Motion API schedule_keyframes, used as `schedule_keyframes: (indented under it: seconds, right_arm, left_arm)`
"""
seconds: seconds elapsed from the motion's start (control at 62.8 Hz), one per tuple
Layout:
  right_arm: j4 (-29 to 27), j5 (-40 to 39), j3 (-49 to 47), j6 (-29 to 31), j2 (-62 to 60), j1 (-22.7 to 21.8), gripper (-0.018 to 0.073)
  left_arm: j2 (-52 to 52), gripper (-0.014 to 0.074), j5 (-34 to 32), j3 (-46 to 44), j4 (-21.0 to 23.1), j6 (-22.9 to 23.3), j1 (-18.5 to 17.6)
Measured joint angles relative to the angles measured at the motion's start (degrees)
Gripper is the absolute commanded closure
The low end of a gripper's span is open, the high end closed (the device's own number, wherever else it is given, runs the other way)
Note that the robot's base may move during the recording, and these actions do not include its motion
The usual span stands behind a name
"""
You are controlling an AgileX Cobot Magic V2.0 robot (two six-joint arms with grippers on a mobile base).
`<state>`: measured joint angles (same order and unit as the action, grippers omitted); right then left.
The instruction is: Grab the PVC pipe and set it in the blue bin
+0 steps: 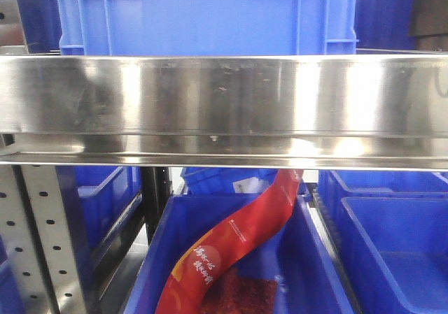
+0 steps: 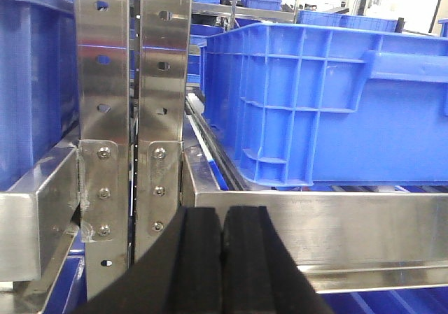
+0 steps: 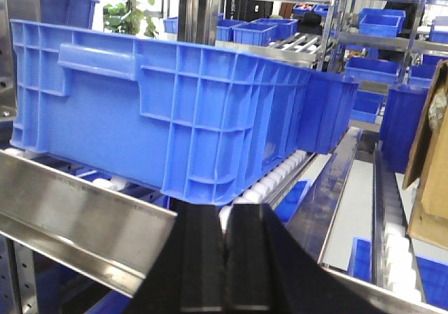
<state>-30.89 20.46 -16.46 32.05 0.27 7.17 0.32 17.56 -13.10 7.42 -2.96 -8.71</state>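
Both my left claw point(image 2: 224, 258) and right claw point(image 3: 225, 265) are closed on nothing, and I cannot see any pipe, so I guess it is light and easy to pinch mid-curve.

A polished stainless-steel shelf rail point(image 1: 224, 97) runs across the whole front view, scuffed and reflective, with a narrower lip just beneath it. On the shelf level above the rail sits a large ribbed blue plastic crate point(image 1: 203, 13). In the left wrist view the same kind of crate point(image 2: 322, 104) rests on a roller track behind the steel front rail point(image 2: 315, 219), beside two perforated upright steel posts point(image 2: 133, 104) bolted at the corner. The right wrist view shows the crate point(image 3: 161, 111) on white rollers point(image 3: 273, 181). Below the rail, a lower level carries an open dark-blue plastic bin point(image 1: 315, 258) holding a long red printed plastic bag point(image 1: 231, 244).
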Motion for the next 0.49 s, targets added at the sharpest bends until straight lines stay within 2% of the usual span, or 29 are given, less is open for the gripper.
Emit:
schedule_keyframes:
  seconds: [0.494]
  right_arm:
    - [0.00,-0.24,0.00,-0.04,0.00,0.00,0.0721]
  left_arm:
    - [0.00,0.0708,-0.10,0.00,0.00,0.00,0.00]
